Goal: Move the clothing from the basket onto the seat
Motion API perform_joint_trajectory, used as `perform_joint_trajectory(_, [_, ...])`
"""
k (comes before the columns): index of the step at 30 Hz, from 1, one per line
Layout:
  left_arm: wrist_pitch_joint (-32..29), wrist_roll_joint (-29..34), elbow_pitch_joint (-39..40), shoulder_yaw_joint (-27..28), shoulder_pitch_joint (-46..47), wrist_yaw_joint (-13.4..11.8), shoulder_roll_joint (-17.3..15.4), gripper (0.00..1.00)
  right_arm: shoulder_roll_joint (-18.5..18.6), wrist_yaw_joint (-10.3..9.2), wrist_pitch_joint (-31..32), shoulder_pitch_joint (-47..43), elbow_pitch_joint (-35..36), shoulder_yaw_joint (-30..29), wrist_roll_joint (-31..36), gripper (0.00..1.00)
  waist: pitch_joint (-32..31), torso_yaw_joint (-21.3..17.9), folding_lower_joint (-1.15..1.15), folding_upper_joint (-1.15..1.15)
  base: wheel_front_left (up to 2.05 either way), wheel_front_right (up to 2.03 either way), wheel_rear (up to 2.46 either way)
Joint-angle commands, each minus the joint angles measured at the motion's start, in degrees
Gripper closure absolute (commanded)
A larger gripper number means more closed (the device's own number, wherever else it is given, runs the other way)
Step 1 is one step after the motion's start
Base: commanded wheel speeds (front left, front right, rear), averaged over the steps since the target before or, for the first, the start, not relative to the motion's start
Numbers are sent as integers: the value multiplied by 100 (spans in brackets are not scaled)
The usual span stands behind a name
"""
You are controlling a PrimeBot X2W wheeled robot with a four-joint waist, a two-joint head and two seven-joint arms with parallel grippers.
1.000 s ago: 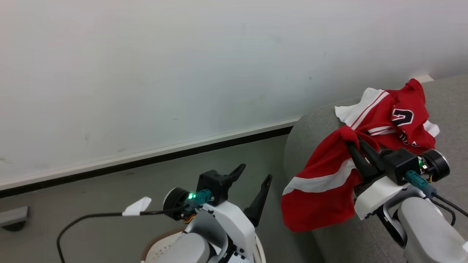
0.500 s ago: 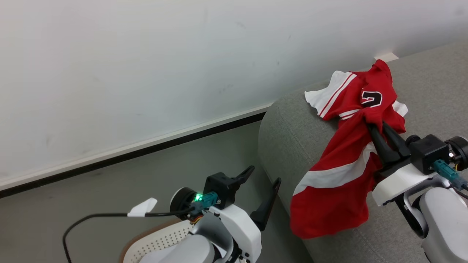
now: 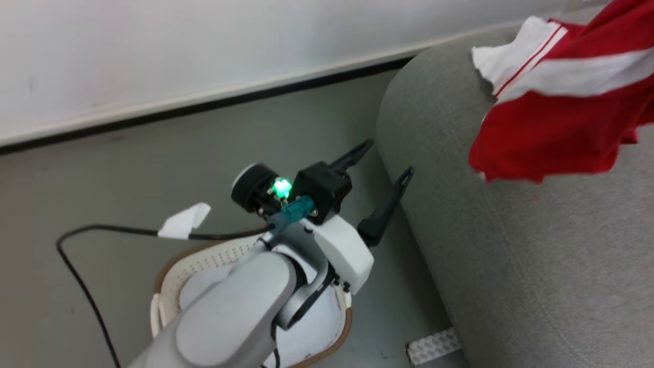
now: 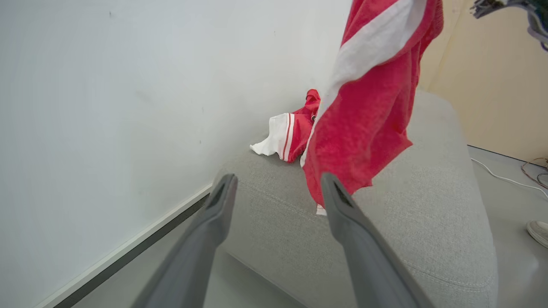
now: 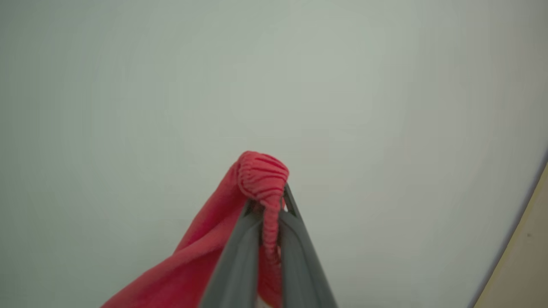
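Clothing (image 5: 261, 175), a bunched red fold, is clamped between the right hand's (image 5: 267, 204) closed fingers. The rest hangs below that hand, over the grey seat (image 3: 511, 255). Left hand (image 3: 388, 159) holds nothing, its fingers spread wide just beside the seat's edge, with the basket (image 3: 168, 266) beneath its arm. Beyond it, a red and white garment (image 4: 282, 137) lies on the seat.

We see a white wall (image 3: 153, 46) with a black strip (image 3: 204, 105) at its foot, and a grey floor (image 3: 127, 174). A small bumpy plate (image 3: 433, 345) lies on that floor. The left wrist view shows us a tan wall (image 4: 505, 85), a thin white cord (image 4: 496, 173) and a pale shoe tip (image 4: 538, 231).
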State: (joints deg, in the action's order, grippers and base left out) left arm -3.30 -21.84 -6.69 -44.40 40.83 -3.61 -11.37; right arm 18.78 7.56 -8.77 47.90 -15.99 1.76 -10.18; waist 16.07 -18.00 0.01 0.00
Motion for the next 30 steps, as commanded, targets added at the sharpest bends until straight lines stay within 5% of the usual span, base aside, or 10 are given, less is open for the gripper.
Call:
perform_joint_trajectory(1, [-22, 80, 42, 36, 167, 41, -50, 0, 132, -15, 59, 265, 9, -139, 66, 100, 828, 406, -1, 0, 0, 0, 0])
perform_joint_trajectory(8, [47, 230, 248, 110, 892, 221, -11, 0, 963, -15, 539, 1526, -363, -1199, 338, 100, 1728, 795, -1, 0, 0, 0, 0])
perform_joint_trajectory(13, [229, 208, 270, 162, 957, 199, -11, 0, 1311, -14, 746, 1643, -950, -2011, 624, 100, 1990, 935, -1, 0, 0, 0, 0])
perform_joint_trajectory(22, [466, 77, 163, 218, 647, 126, -166, 0, 752, -15, 132, 387, -2592, -3158, 1021, 97, 1964, 919, -1, 0, 0, 0, 0])
perform_joint_trajectory(24, [523, 59, 153, 254, 573, 105, -219, 0, 575, -15, -76, 227, -2872, -3279, 1111, 64, 1905, 869, -1, 0, 0, 0, 0])
perform_joint_trajectory(26, [564, 25, 130, 264, 497, 89, -254, 0, 489, -15, -274, 143, -3068, -3387, 1169, 0, 1812, 825, -1, 0, 0, 0, 0])
perform_joint_trajectory(30, [701, -49, 87, 312, 333, 41, -312, 0, 338, -15, -514, 5, -3289, -3499, 1229, 0, 1546, 762, -1, 0, 0, 0, 0])
